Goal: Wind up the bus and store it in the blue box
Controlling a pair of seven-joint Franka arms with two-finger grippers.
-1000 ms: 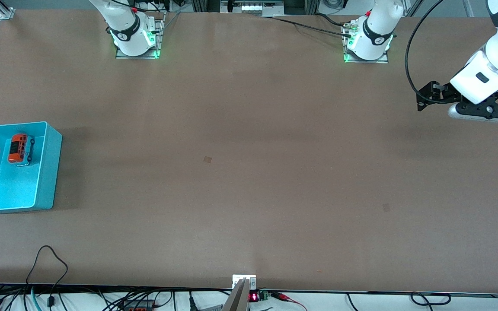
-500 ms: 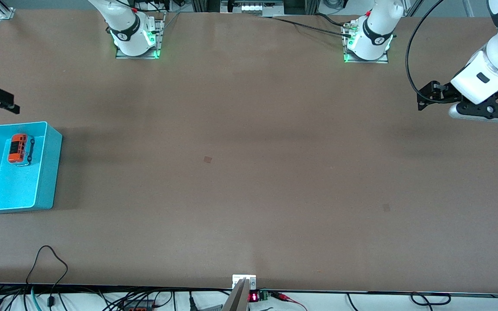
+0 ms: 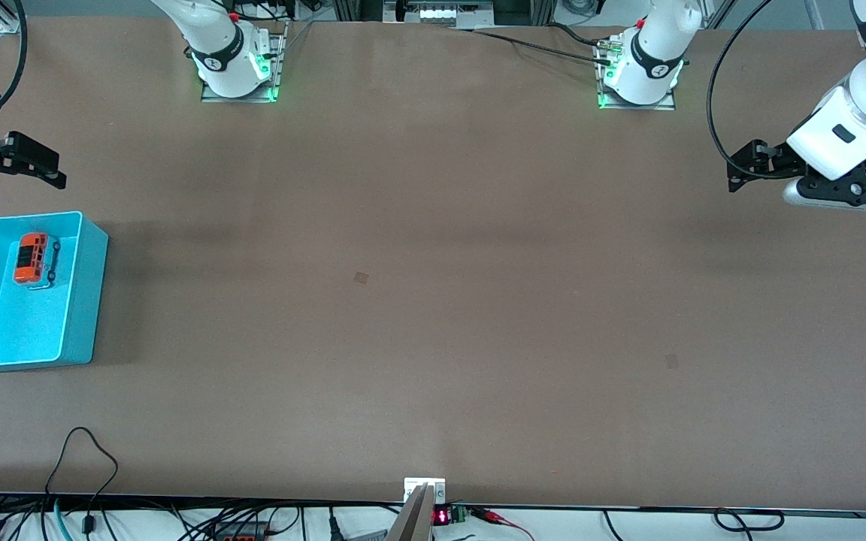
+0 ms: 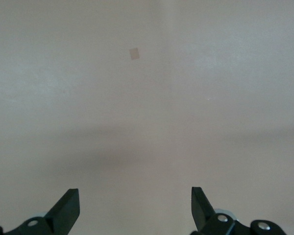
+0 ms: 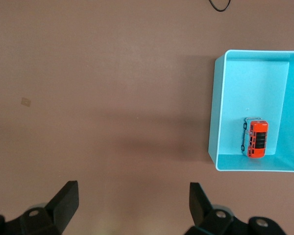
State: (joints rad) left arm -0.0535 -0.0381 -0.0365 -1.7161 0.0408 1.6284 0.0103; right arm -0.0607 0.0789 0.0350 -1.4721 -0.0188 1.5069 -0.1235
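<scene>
Inside the box (image 3: 80,300), at its end nearer the robot bases, sits the bus (image 3: 34,258), on its wheels beside one long wall, touching no fingers. Right gripper (image 5: 132,200) hangs over bare table (image 3: 433,300) beside that end, fingers wide, nothing between them; box and bus lie clear of its fingertips. Left gripper (image 4: 135,208) waits over the left arm's end, fingers wide, only plain brown top between them. Cables (image 3: 80,458) run along the table's camera-side edge.

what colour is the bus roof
Orange bus with a dark roof panel, lying in the blue box; clearest in the right wrist view.
</scene>
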